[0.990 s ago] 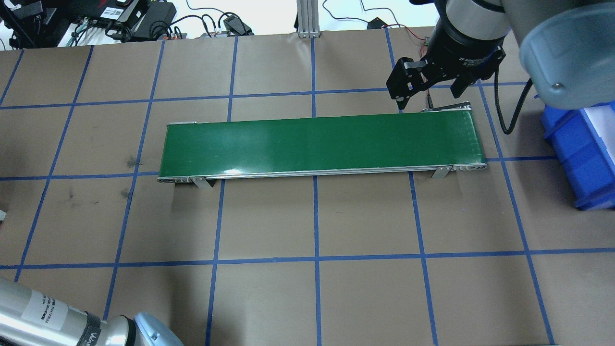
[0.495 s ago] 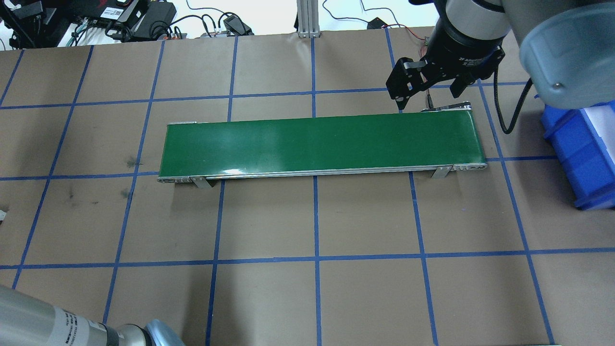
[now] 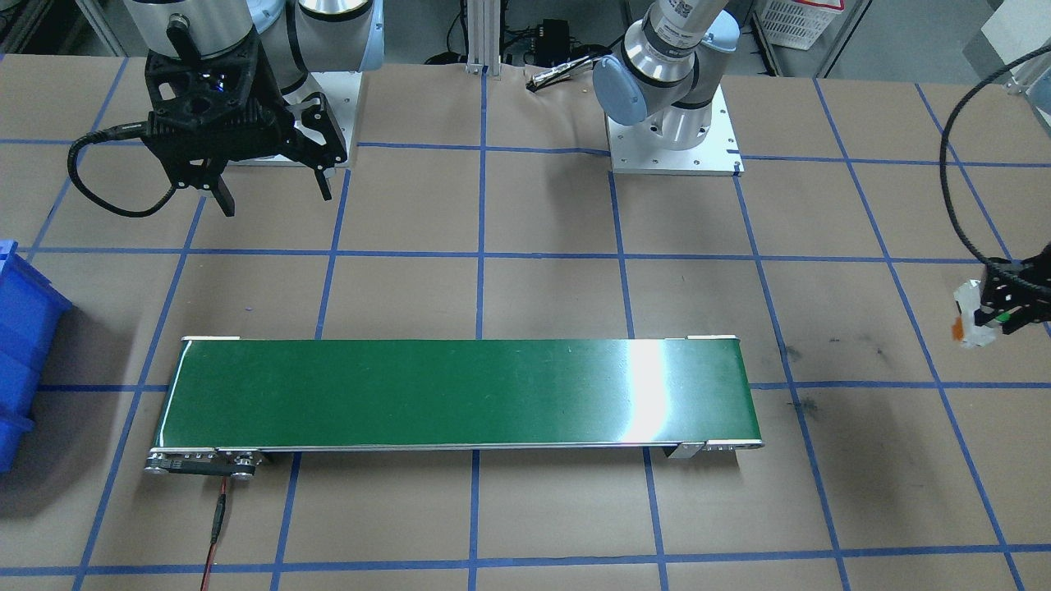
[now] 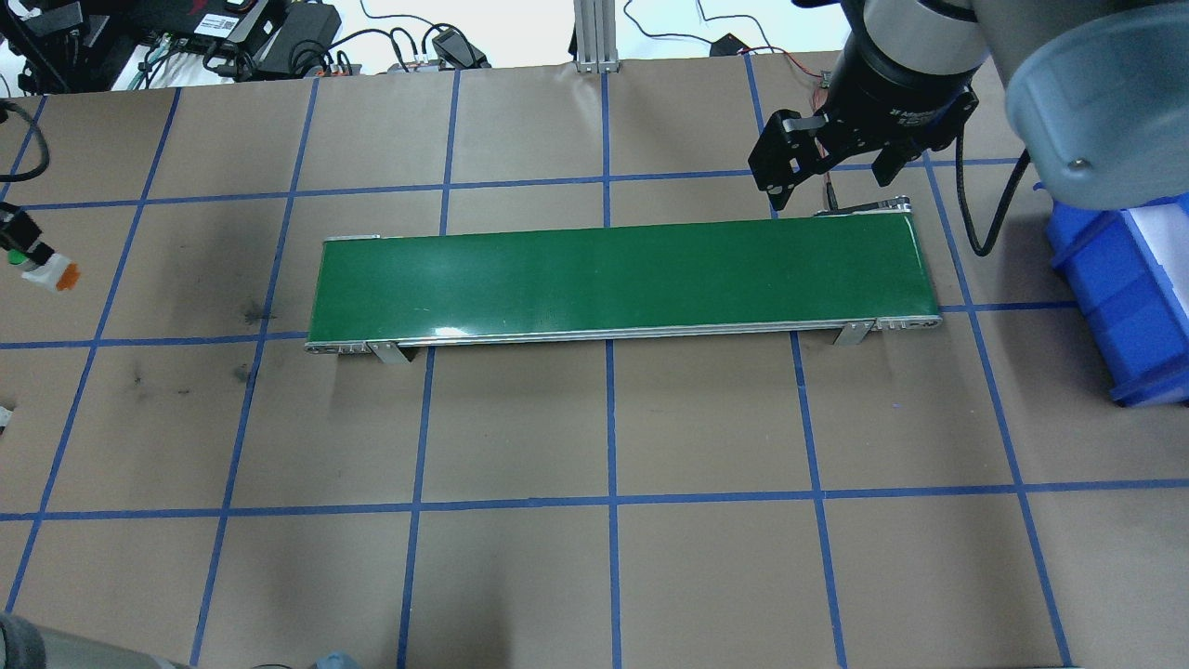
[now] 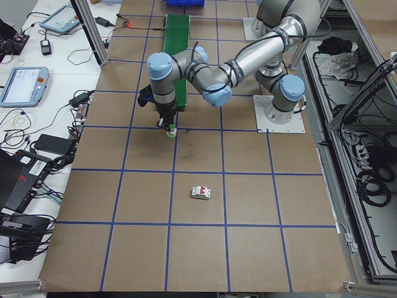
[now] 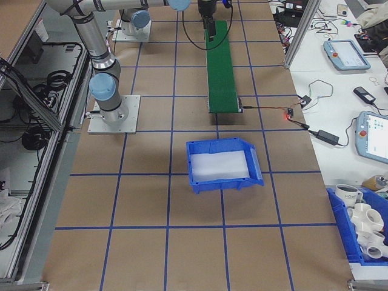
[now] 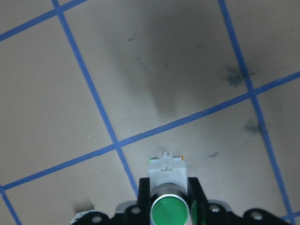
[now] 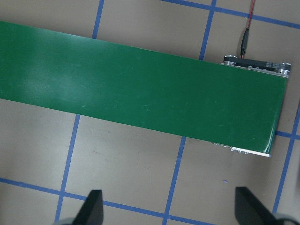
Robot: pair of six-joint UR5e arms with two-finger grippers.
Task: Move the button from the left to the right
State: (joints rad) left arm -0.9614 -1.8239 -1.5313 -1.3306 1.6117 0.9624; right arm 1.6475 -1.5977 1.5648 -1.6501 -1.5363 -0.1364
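Observation:
The button, white with an orange end and a green cap, hangs high above the paper at the table's far left, well clear of the green conveyor belt. My left gripper is shut on it. In the left wrist view the button sits between the two black fingers, cap towards the camera. The front-facing view has the button at its right edge. My right gripper hovers open and empty near the belt's right end, its fingertips spread wide over the belt.
A blue bin with a white liner stands right of the belt. A white circuit breaker with red levers lies on the paper behind the left arm. A red cable runs from the belt's motor end.
The left arm has swung out of the overhead view's lower left corner, and its gripper with the button has come in at the left edge. The right arm has not moved.

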